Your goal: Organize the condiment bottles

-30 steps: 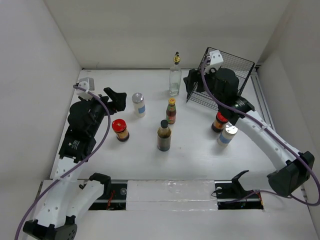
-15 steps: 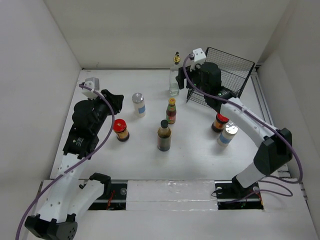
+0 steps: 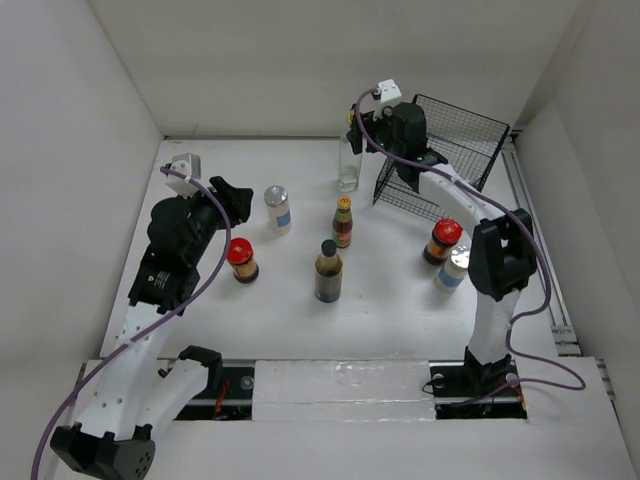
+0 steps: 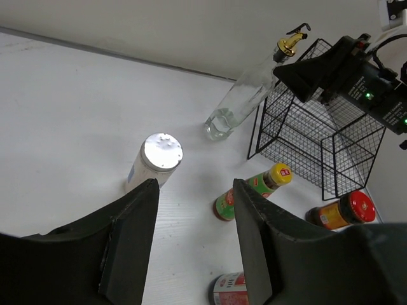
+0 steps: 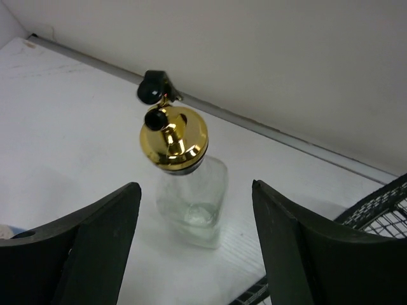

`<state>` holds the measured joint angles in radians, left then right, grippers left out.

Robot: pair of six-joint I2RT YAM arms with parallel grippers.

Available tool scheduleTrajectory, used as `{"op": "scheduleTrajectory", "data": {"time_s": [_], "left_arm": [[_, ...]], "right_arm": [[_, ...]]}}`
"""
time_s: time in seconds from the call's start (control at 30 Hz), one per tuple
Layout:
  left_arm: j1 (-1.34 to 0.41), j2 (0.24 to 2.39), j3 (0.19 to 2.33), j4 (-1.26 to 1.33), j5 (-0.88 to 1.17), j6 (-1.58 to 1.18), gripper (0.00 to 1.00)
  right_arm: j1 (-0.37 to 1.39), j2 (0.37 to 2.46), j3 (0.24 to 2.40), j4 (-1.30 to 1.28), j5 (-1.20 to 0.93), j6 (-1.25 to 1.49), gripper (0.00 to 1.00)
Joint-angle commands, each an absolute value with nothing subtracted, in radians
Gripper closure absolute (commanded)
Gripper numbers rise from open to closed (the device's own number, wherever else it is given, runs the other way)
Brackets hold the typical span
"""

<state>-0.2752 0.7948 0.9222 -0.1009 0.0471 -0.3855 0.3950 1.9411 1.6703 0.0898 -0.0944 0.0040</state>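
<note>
The tall clear gold-capped bottle (image 3: pixel 349 165) (image 5: pixel 191 203) stands at the back by the basket. My right gripper (image 3: pixel 360 128) (image 5: pixel 195 189) hovers just to the right of its top, open, one finger on each side of it and neither touching. My left gripper (image 3: pixel 236 196) (image 4: pixel 195 190) is open and holds nothing; it hangs left of a silver-lidded shaker (image 3: pixel 277 209) (image 4: pixel 156 159). The yellow-capped bottle (image 3: pixel 343 222) (image 4: pixel 254 189), the dark black-capped bottle (image 3: pixel 327 272), two red-lidded jars (image 3: pixel 240 259) (image 3: pixel 443 240) and a second shaker (image 3: pixel 455 268) stand across the table.
The black wire basket (image 3: pixel 455 140) (image 4: pixel 318 143) lies on its side at the back right, right beside the clear bottle. White walls close in the table on the left, back and right. Both arm bases sit along the near edge.
My right arm has swung left from above the basket to the clear bottle, its jaws narrowing. My left gripper's jaws have narrowed and the arm has shifted slightly.
</note>
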Motion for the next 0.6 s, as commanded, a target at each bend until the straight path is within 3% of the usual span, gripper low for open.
{"op": "scheduleTrajectory", "data": {"time_s": [0.0, 0.3, 0.4, 0.47, 0.53, 0.57], "left_arm": [[-0.279, 0.802, 0.919, -0.057, 0.041, -0.373, 0.54], [-0.279, 0.83, 0.919, -0.048, 0.06, -0.373, 0.54], [-0.279, 0.83, 0.919, -0.048, 0.06, -0.373, 0.54], [-0.279, 0.83, 0.919, -0.048, 0.06, -0.373, 0.54], [-0.279, 0.83, 0.919, -0.048, 0.06, -0.373, 0.54], [-0.279, 0.83, 0.919, -0.048, 0.06, -0.373, 0.54]], "right_arm": [[0.38, 1.976, 1.749, 0.206, -0.176, 0.0, 0.24], [0.38, 2.056, 1.79, 0.356, -0.255, 0.029, 0.29], [0.38, 2.085, 1.802, 0.379, -0.255, 0.052, 0.47], [0.38, 2.106, 1.802, 0.394, -0.255, 0.063, 0.69], [0.38, 2.106, 1.812, 0.405, -0.245, 0.072, 0.78], [0.38, 2.106, 1.812, 0.417, -0.245, 0.087, 0.88]]}}
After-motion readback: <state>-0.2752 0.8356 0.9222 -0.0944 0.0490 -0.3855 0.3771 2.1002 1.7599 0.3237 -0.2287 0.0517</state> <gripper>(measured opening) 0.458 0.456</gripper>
